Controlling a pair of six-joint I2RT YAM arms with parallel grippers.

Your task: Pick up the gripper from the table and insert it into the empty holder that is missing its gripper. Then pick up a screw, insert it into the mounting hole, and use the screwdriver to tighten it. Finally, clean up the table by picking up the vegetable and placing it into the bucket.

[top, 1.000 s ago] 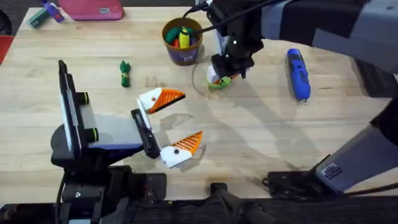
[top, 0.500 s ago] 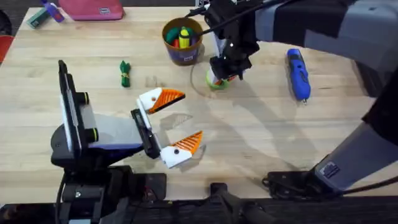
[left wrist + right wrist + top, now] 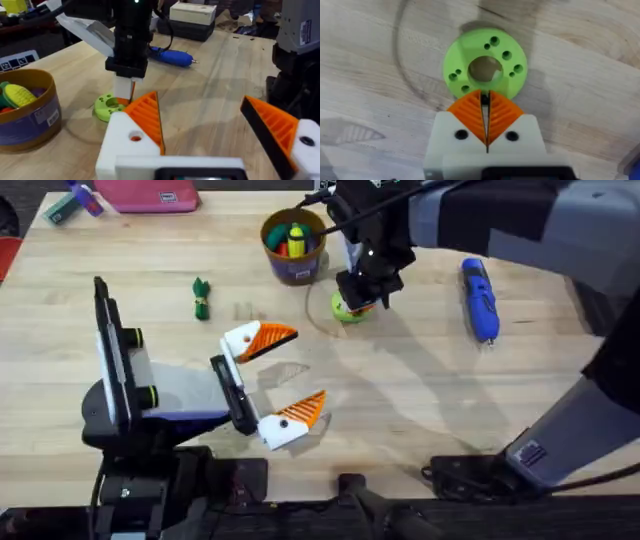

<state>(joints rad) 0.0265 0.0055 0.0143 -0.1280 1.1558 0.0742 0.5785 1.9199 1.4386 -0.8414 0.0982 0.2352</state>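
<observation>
Wooden table (image 3: 420,400); right pincer (image 3: 485,131) pressed together over green disc (image 3: 485,69), screwdriver (image 3: 479,300) beside

right hand (image 3: 362,302) points straight down, fingers pressed together; left hand (image 3: 283,378) lies low, fingers spread wide apart.

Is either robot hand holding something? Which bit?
The right gripper pinches a tiny dark thing at its jaws' tips; what it is cannot be told. The left gripper holds nothing.
</observation>
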